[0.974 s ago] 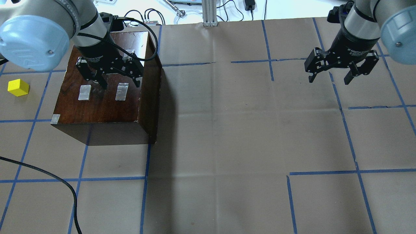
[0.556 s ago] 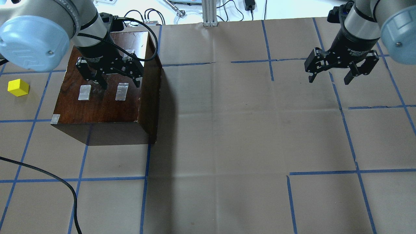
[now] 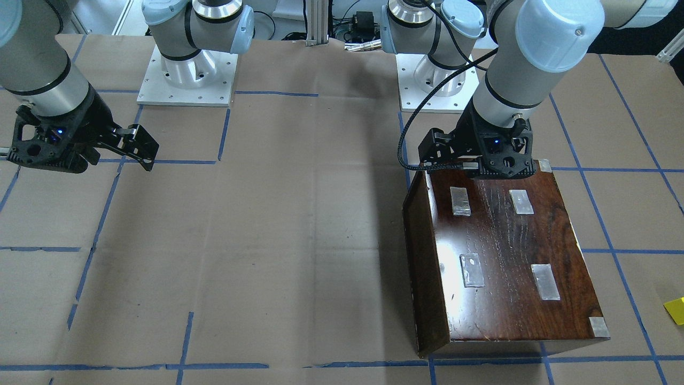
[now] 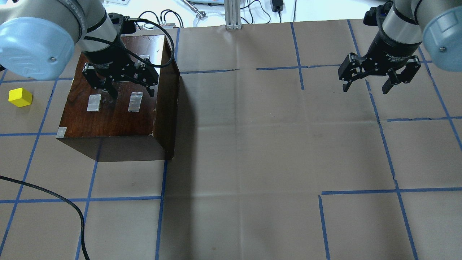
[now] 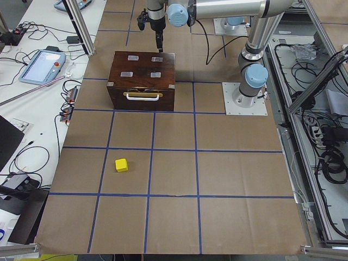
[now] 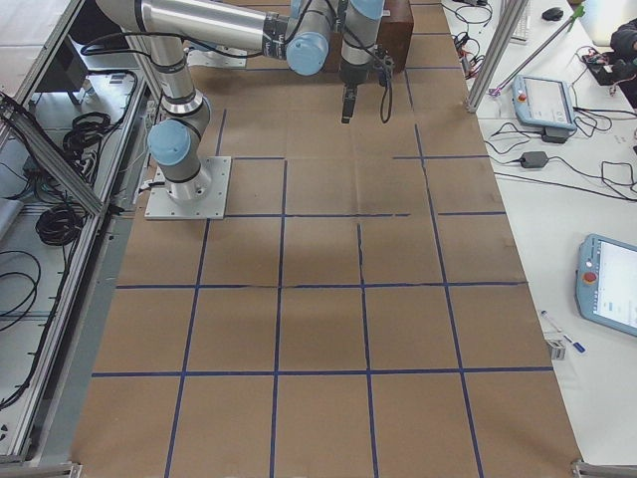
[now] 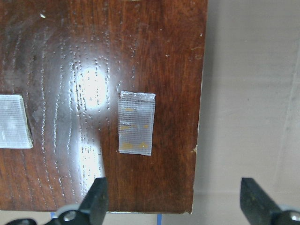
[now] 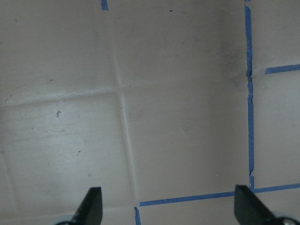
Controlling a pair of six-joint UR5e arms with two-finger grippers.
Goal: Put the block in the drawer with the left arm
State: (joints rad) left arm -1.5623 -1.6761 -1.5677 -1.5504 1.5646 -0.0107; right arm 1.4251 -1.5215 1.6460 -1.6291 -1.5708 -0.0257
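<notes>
Both arms' jaws spread | block on table, well apart from left jaws above cabinet

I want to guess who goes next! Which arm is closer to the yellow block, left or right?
Left. Its open pincer hangs over the cabinet, next to where the yellow block sits on the table. The right pincer, also open, is far across the table.

block: clipped by frame edge in front-facing view | drawer: front shows only from desk's left end, inside hidden | left claw: fingertips cropped at wrist view's bottom edge
</notes>
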